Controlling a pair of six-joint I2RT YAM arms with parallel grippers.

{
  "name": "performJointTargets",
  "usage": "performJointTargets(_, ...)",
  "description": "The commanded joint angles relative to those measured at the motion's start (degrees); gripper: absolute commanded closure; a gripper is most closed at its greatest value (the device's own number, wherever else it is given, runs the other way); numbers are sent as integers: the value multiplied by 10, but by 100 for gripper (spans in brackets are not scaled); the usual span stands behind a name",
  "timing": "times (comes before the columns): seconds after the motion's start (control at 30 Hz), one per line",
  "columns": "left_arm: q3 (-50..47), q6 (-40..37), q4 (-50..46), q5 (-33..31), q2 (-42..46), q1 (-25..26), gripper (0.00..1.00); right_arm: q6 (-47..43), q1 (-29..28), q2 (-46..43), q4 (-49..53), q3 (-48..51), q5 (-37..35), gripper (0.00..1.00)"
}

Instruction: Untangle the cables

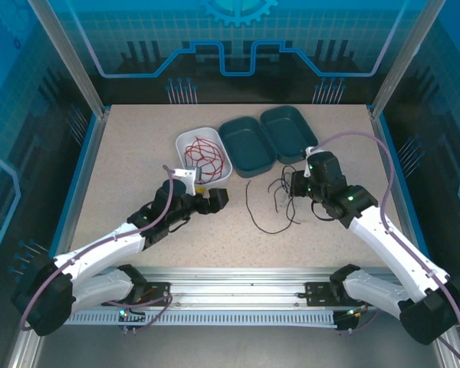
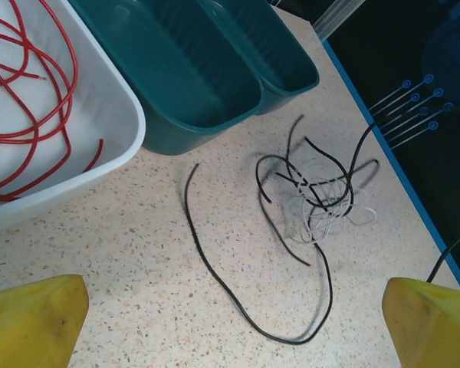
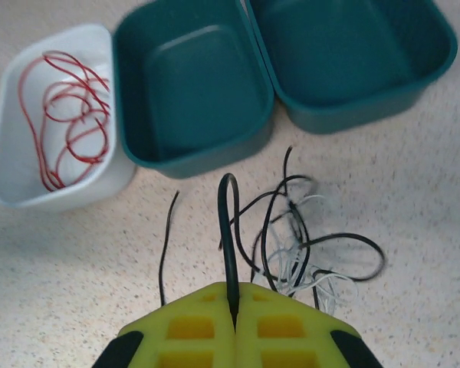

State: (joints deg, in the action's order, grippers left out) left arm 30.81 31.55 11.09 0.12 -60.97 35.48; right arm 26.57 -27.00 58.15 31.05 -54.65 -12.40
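Observation:
The red cable (image 1: 203, 153) lies coiled inside the white tray (image 1: 185, 140); the right wrist view also shows the red cable (image 3: 69, 123). Black cable (image 2: 238, 299) and whitish-grey cable (image 2: 322, 218) lie tangled on the table in front of the teal bins. My right gripper (image 3: 234, 307) is shut on a strand of the black cable (image 3: 228, 230), which rises in a loop from between its fingers; the whitish-grey cable (image 3: 291, 264) lies just to its right. My left gripper (image 2: 234, 330) is open to the left of the black cable's long loose curve, holding nothing.
Two empty teal bins (image 1: 246, 144) (image 1: 289, 132) stand side by side behind the tangle, next to the white tray (image 2: 100, 115). The table's blue right edge (image 2: 383, 146) runs well away from the tangle. Bare tabletop (image 1: 123, 176) lies left of the tray.

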Motion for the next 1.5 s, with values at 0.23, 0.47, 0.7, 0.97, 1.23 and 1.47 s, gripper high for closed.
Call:
performJointTargets(0.23,22,-31,37,82,-6,0,1,-79,-21,-3,60,-144,19,97)
performJointTargets(0.47,41,-44,44,126,-22,0,1,-88,-24,-8,95,-208,50,97)
performJointTargets(0.7,59,-91,63,150,-36,1,6,-70,-24,-14,144,-238,72,96)
performJointTargets(0.97,82,-305,123,95,-123,31,28,-57,-24,-13,152,-230,103,97)
performJointTargets(1.23,122,-376,295,83,-265,85,24,-38,-24,-10,175,-243,116,98)
performJointTargets(1.47,192,-388,325,95,-358,98,24,-30,-23,-15,183,-244,131,98)
